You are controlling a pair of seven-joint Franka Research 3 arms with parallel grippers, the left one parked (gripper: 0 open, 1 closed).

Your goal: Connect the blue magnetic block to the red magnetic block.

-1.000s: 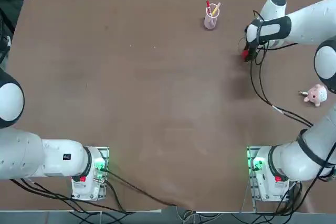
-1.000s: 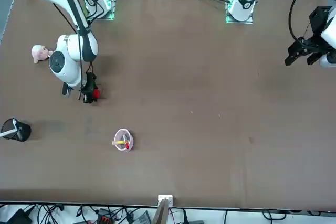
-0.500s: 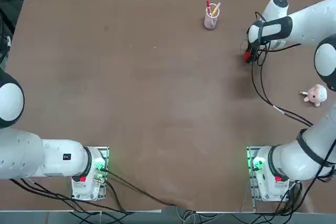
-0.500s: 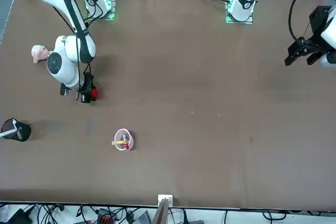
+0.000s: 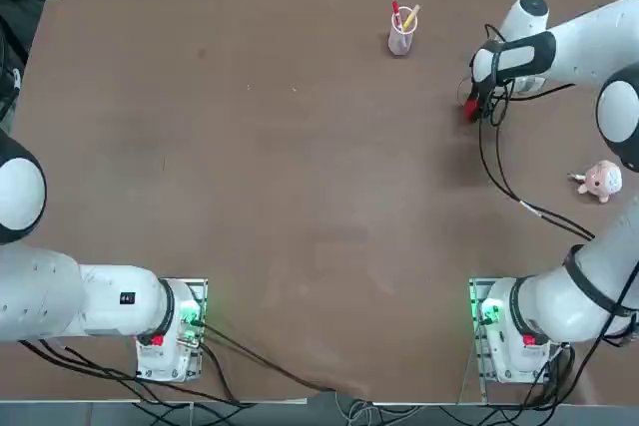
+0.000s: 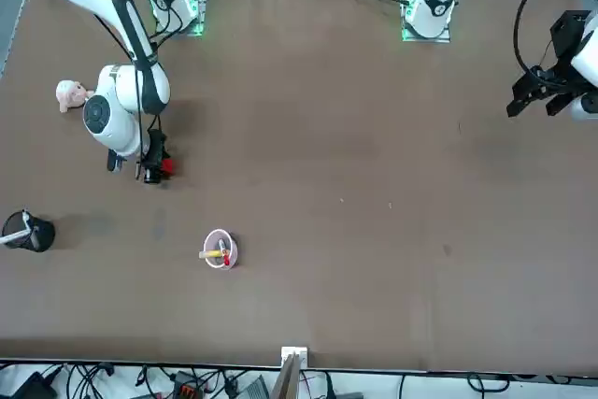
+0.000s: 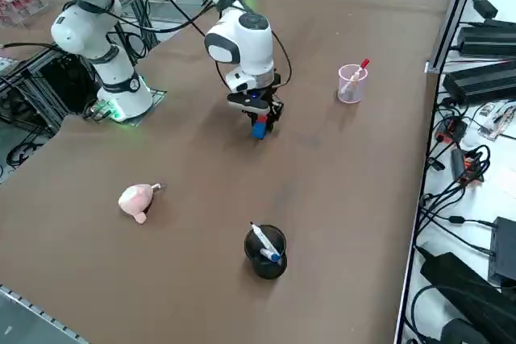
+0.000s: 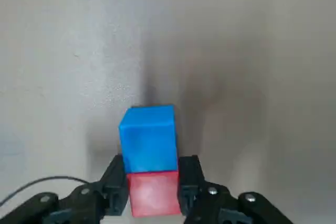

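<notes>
Holding the red block (image 8: 153, 194) tight, our right claw (image 8: 152, 184) hangs low over the table (image 5: 300, 147). We see the blue block (image 8: 147, 137) stuck to the red one, past our fingers (image 8: 116, 182).

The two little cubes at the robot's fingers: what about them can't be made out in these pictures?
- Top view: the blue cube is hidden by the right gripper; only the red cube peeks out.
- Front view: again only red shows.
- Right side view: blue cube shows, red just above it.
- Wrist view: red cube is gripped, blue cube joined to it; whether they rest on the table cannot be told.
</notes>
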